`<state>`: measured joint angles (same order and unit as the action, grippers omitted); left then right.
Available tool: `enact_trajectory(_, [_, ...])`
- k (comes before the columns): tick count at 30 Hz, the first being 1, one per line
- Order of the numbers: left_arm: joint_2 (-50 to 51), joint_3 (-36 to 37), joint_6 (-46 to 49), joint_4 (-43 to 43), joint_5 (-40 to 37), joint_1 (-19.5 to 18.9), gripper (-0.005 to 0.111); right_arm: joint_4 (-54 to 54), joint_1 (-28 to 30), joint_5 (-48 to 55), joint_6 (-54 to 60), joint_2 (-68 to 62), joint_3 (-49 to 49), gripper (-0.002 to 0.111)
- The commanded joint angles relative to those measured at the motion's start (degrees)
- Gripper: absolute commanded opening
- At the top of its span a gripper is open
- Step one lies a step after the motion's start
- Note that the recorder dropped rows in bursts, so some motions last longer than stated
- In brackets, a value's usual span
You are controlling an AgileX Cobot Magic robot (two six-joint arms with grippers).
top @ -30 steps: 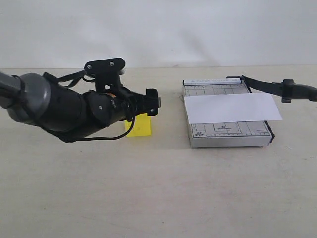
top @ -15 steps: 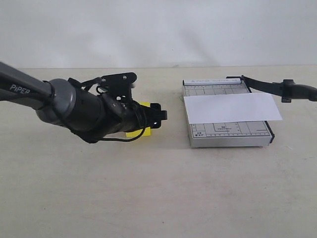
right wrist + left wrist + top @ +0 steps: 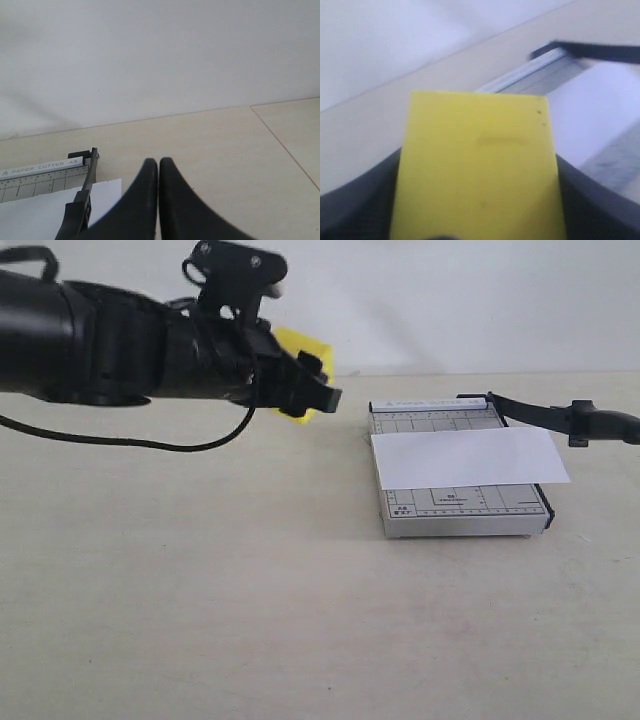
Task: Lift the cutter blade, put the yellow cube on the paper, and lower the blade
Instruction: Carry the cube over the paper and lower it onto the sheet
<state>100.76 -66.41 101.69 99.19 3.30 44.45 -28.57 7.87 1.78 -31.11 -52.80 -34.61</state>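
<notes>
My left gripper (image 3: 316, 386) is shut on the yellow cube (image 3: 296, 344) and holds it in the air, left of the cutter and above the table. The cube (image 3: 477, 165) fills the left wrist view between two dark fingers (image 3: 355, 205). The white paper (image 3: 465, 458) lies across the grey gridded base (image 3: 460, 508). The black cutter blade (image 3: 535, 412) is raised, and its thick handle (image 3: 605, 425) points right. In the right wrist view my right gripper (image 3: 158, 163) is shut on nothing, beside the blade (image 3: 90, 175) and the paper (image 3: 40, 217).
The beige table (image 3: 250, 600) stretches in front of and to the left of the cutter. A white wall (image 3: 450, 300) stands behind. The left arm (image 3: 90, 340) and its hanging cable (image 3: 150, 443) span the upper left.
My left gripper has lifted the yellow cube off the table, rising and shifting slightly right toward the cutter. The blade, the paper and the base have not moved.
</notes>
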Motion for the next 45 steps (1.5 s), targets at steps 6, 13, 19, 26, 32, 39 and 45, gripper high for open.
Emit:
enact_trajectory(6, [13.1, -15.3, 3.6, -0.9, -21.9, -0.6, 0.004, -0.4, 0.2, -0.2, 0.2, 0.1, -0.1, 0.001])
enact_trajectory(13, [29.1, -37.7, -27.7, -34.4, -31.6, -0.6, 0.004, -0.4, 0.2, -0.5, 0.8, 0.1, -0.1, 0.001])
enact_trajectory(19, [38.9, -55.9, -40.5, -51.0, -47.2, -0.5, 0.004, -0.4, 0.2, -0.5, 1.1, 0.1, -0.1, 0.001])
enact_trajectory(26, [44.4, -64.9, -43.7, -56.3, -47.1, -0.9, 0.004, -0.4, 0.2, 0.1, 1.3, 0.1, -0.1, 0.001])
enact_trajectory(32, [47.6, -66.2, -43.7, -60.9, -48.7, -1.0, 0.004, -0.4, 0.2, 0.0, 1.3, 0.1, -0.1, 0.001])
enact_trajectory(39, [48.0, -66.2, -43.0, -60.9, -47.9, -1.1, 0.004, -0.4, 0.2, 0.0, 1.3, 0.1, -0.1, 0.001])
enact_trajectory(45, [48.0, -66.2, -43.0, -60.7, -48.1, -1.1, 0.012, -0.4, 0.2, 0.0, 1.3, 0.1, -0.1, 0.001])
